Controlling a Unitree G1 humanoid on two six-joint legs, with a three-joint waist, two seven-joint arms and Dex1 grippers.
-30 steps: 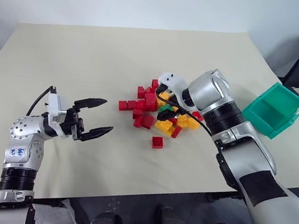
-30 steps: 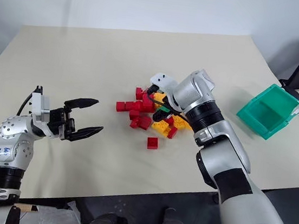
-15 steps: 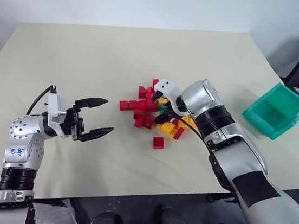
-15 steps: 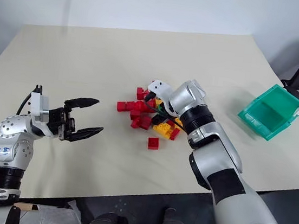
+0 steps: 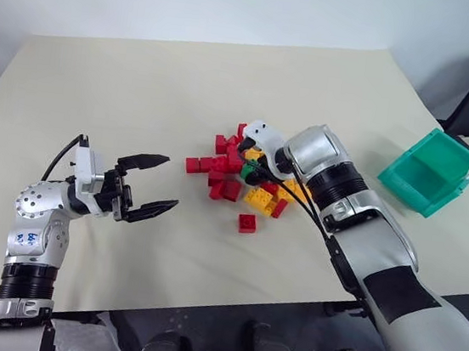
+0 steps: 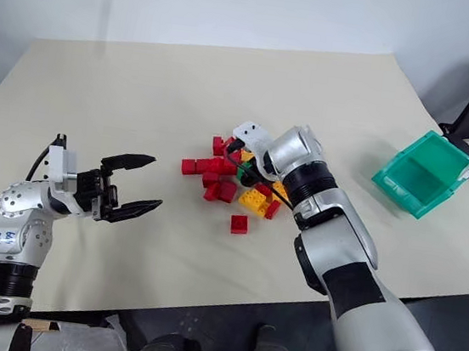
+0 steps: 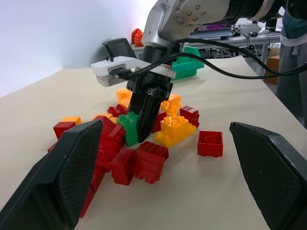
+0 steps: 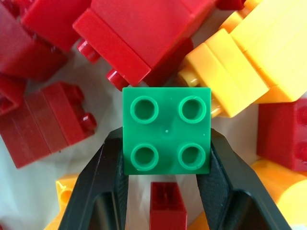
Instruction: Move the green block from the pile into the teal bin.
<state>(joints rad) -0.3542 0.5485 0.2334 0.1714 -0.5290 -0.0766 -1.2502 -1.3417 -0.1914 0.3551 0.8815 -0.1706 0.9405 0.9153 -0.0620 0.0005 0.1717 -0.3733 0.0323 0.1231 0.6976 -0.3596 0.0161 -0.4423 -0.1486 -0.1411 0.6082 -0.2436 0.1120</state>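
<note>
Head views. A cream-topped table was recorded, bearing the pile of red and yellow-orange studded bricks near its middle, somewhat toward the right edge. One red brick was noted lying alone, just off the pile on the side toward the near edge. The teal bin was seen at the right edge, tilted, well apart from the pile. The right gripper was found lowered into the pile, with a patch of the green block visible at its tip. The left gripper was held above the table toward the near left corner, well apart from the pile, its two black fingers spread wide with nothing between them.

Left wrist view. The green block was seen upright among the bricks, studs upward, with the right gripper's black fingers pressed against it from above. A yellow brick and the lone red brick were noted beside it. The left gripper's own pads were seen far apart at either side.

Right wrist view. The green block, four studs facing the camera, was seen clamped between the two black fingers, one pressed to each side. Red bricks and yellow-orange bricks were noted around and beneath it.
</note>
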